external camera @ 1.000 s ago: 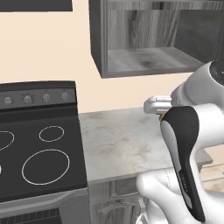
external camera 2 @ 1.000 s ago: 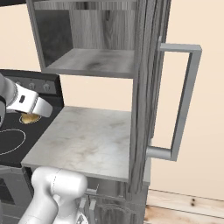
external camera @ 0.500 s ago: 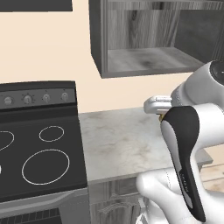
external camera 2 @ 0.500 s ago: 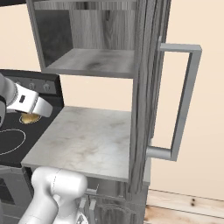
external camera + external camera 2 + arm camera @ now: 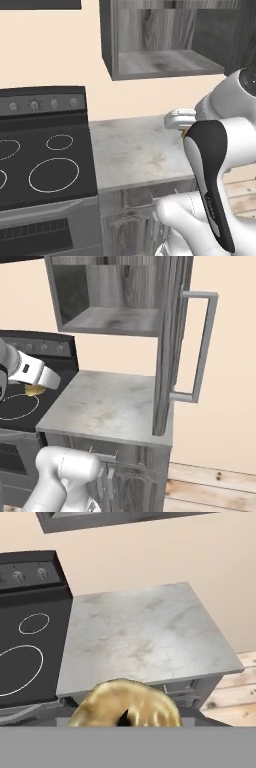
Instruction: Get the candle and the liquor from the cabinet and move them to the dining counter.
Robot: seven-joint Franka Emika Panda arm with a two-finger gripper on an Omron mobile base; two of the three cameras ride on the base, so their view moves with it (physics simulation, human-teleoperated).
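A lumpy golden candle (image 5: 125, 704) sits between my fingers at the bottom of the hand view, and my gripper (image 5: 124, 716) is shut on it. In the right base view the candle (image 5: 34, 390) hangs under my white hand at the left, above the stove's edge. The left base view shows a sliver of the candle (image 5: 184, 134) beside the hand. The dark grey cabinet (image 5: 115, 321) stands open, its shelf (image 5: 165, 64) bare. Its door (image 5: 172, 346) is swung out with the bar handle (image 5: 202, 346) facing right. The liquor and the dining counter are out of view.
A black stove (image 5: 40, 155) with ring burners adjoins a small marbled worktop (image 5: 135, 150) (image 5: 110, 406) (image 5: 145, 637) under the cabinet. Grey base cabinets lie below it, and wooden floor (image 5: 215, 486) to the right. My arm's elbow (image 5: 210, 170) fills the lower right of the left base view.
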